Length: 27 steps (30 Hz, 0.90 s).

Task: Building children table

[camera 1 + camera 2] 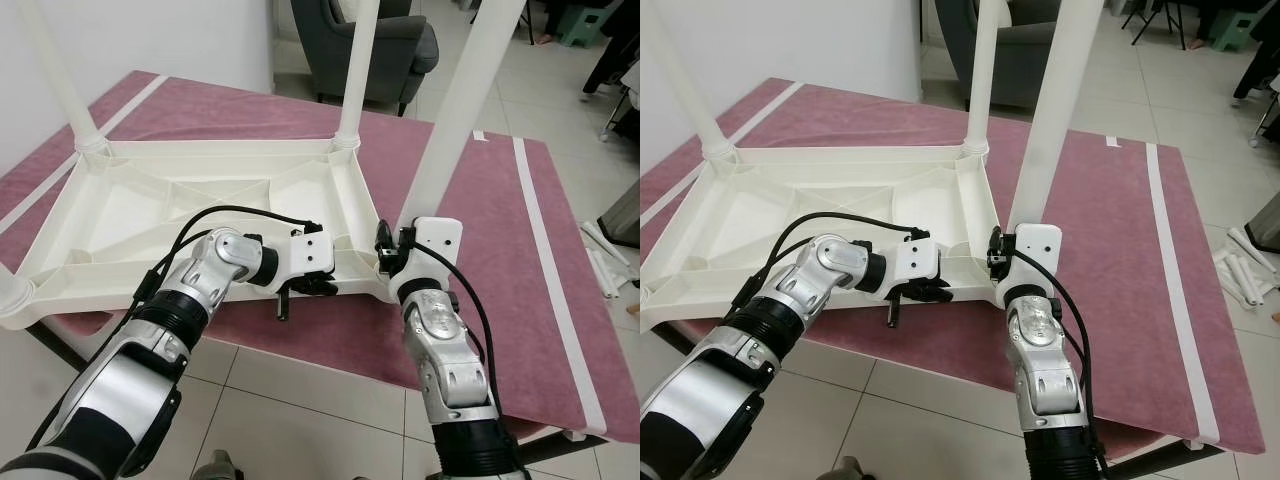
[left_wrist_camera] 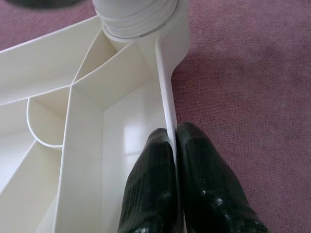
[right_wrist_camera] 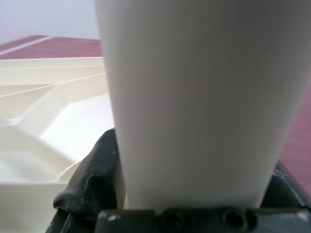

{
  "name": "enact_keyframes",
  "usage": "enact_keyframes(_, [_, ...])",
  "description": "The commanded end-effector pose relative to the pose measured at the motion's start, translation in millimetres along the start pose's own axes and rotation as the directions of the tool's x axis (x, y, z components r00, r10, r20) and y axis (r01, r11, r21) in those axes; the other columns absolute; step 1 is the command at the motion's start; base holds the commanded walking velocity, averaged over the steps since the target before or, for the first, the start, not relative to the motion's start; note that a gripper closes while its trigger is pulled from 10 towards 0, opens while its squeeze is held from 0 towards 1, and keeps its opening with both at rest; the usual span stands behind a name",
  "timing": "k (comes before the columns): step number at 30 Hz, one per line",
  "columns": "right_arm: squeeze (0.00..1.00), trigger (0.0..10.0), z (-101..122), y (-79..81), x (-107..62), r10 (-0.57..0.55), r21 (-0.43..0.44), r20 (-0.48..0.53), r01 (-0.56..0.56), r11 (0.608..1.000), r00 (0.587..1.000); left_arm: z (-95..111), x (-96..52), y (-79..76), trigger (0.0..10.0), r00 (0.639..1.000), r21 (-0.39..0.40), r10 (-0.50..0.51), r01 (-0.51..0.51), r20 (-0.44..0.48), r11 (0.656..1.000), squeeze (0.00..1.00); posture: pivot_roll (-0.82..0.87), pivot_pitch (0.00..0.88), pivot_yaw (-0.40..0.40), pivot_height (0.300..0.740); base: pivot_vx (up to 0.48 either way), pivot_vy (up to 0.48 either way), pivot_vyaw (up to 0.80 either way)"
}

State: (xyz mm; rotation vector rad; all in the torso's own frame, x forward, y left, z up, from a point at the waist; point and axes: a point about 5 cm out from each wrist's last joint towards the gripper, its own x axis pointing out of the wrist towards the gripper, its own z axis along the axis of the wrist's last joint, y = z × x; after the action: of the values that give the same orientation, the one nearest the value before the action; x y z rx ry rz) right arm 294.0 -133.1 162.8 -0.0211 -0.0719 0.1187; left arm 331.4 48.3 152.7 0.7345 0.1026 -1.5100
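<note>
Both clamped | left end effector (image 2: 174, 145): tabletop rim (image 2: 167, 97) | right end effector (image 1: 1012, 262): leg (image 1: 1050, 120)

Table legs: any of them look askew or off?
Yes. The near-right leg, gripped at its base by the right gripper, leans away from the upright far leg, so it looks not fully seated. The left gripper pinches the tabletop rim.
</note>
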Motion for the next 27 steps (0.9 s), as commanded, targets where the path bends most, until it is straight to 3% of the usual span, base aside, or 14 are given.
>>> enact_keyframes(1, [0.98, 10.0, 4, 7.3, 3.4, 0.157, 0.048, -0.004, -0.157, 0.986, 0.988, 32, 4.6, -7.8, 0.0, 0.981, 0.175, -0.145, 0.121, 0.127, 0.977, 0.00, 0.09, 0.021, 0.000, 0.740, 0.000, 0.000, 0.00])
enact_keyframes(2, [0.00, 10.0, 11, 9.2, 1.8, 0.239, 0.040, 0.019, -0.239, 0.970, 0.971, 30, 2.3, -11.2, 0.0, 0.980, 0.184, -0.161, 0.138, 0.119, 0.973, 0.00, 0.09, 0.021, -0.001, 0.740, 0.000, 0.000, 0.00])
enact_keyframes(6, [0.00, 10.0, 25, 7.6, -6.7, 0.468, -0.008, 0.030, -0.468, 0.884, 0.883, 22, -9.6, -27.9, 0.0, 0.969, 0.217, -0.232, 0.209, 0.085, 0.954, 0.00, 0.09, 0.021, -0.004, 0.740, 0.000, 0.000, 0.00])
enact_keyframes(9, [0.00, 10.0, 28, 1.0, -19.1, 0.670, -0.034, -0.036, -0.671, 0.740, 0.741, 12, -26.5, -45.2, 0.0, 0.955, 0.236, -0.294, 0.277, 0.041, 0.932, 0.00, 0.11, 0.021, -0.015, 0.740, 0.000, 0.000, 0.00])
enact_keyframes(13, [0.00, 10.0, 26, -2.7, -28.8, 0.772, -0.028, -0.092, -0.777, 0.629, 0.629, 9, -36.6, -54.0, 0.0, 0.946, 0.242, -0.322, 0.308, 0.021, 0.920, 0.00, 0.11, 0.020, -0.022, 0.740, 0.000, 0.000, 0.00])
enact_keyframes(14, [0.00, 8.2, 25, -3.5, -32.5, 0.807, -0.019, -0.117, -0.814, 0.581, 0.579, 8, -41.2, -57.1, 0.0, 0.944, 0.244, -0.331, 0.318, 0.012, 0.916, 0.00, 0.12, 0.020, -0.025, 0.740, 0.000, 0.000, 0.00])
enact_keyframes(15, [0.00, 2.4, 23, -3.4, -34.5, 0.827, -0.010, -0.135, -0.835, 0.550, 0.546, 7, -44.6, -58.1, 0.0, 0.943, 0.243, -0.332, 0.320, 0.006, 0.916, 0.00, 0.12, 0.020, -0.025, 0.740, 0.000, 0.000, 0.00])
enact_keyframes(17, [0.00, 2.4, 23, -3.4, -34.5, 0.827, -0.010, -0.135, -0.835, 0.550, 0.546, 7, -44.6, -58.1, 0.0, 0.943, 0.243, -0.332, 0.320, 0.006, 0.916, 0.00, 0.12, 0.020, -0.025, 0.740, 0.000, 0.000, 0.00])
enact_keyframes(18, [0.00, 0.0, 21, -2.8, -36.4, 0.844, 0.007, -0.143, -0.852, 0.523, 0.517, 6, -46.7, -58.0, 0.0, 0.945, 0.239, -0.327, 0.317, 0.004, 0.918, 0.00, 0.12, 0.018, -0.030, 0.740, 0.000, 0.000, 0.00])
enact_keyframes(19, [0.00, 0.0, 20, -1.7, -37.9, 0.857, 0.027, -0.148, -0.864, 0.502, 0.494, 6, -47.7, -56.8, 0.0, 0.950, 0.233, -0.313, 0.303, 0.004, 0.924, 0.00, 0.12, 0.017, -0.031, 0.740, 0.000, 0.000, 0.00])
enact_keyframes(22, [0.00, 0.0, 15, 0.4, -37.6, 0.855, 0.043, -0.161, -0.862, 0.506, 0.493, 6, -47.0, -53.6, 0.0, 0.957, 0.222, -0.288, 0.279, 0.009, 0.934, 0.00, 0.12, 0.017, -0.030, 0.740, 0.000, 0.000, 0.00])
enact_keyframes(25, [0.00, 0.0, 5, -1.3, -28.7, 0.785, 0.030, -0.198, -0.797, 0.604, 0.587, 7, -44.0, -48.5, 0.0, 0.964, 0.218, -0.264, 0.254, 0.018, 0.942, 0.00, 0.12, 0.017, -0.028, 0.740, 0.000, 0.000, 0.00])
enact_keyframes(26, [0.00, 0.0, -6, -6.3, -16.2, 0.661, 0.006, -0.242, -0.680, 0.733, 0.710, 11, -38.7, -41.7, 0.0, 0.970, 0.214, -0.241, 0.229, 0.035, 0.950, 0.00, 0.11, 0.017, -0.024, 0.740, 0.000, 0.000, 0.00])
enact_keyframes(27, [0.00, 0.0, -6, -6.3, -16.2, 0.661, 0.006, -0.242, -0.680, 0.733, 0.710, 11, -38.7, -41.7, 0.0, 0.970, 0.214, -0.241, 0.229, 0.035, 0.950, 0.00, 0.11, 0.017, -0.024, 0.740, 0.000, 0.000, 0.00])
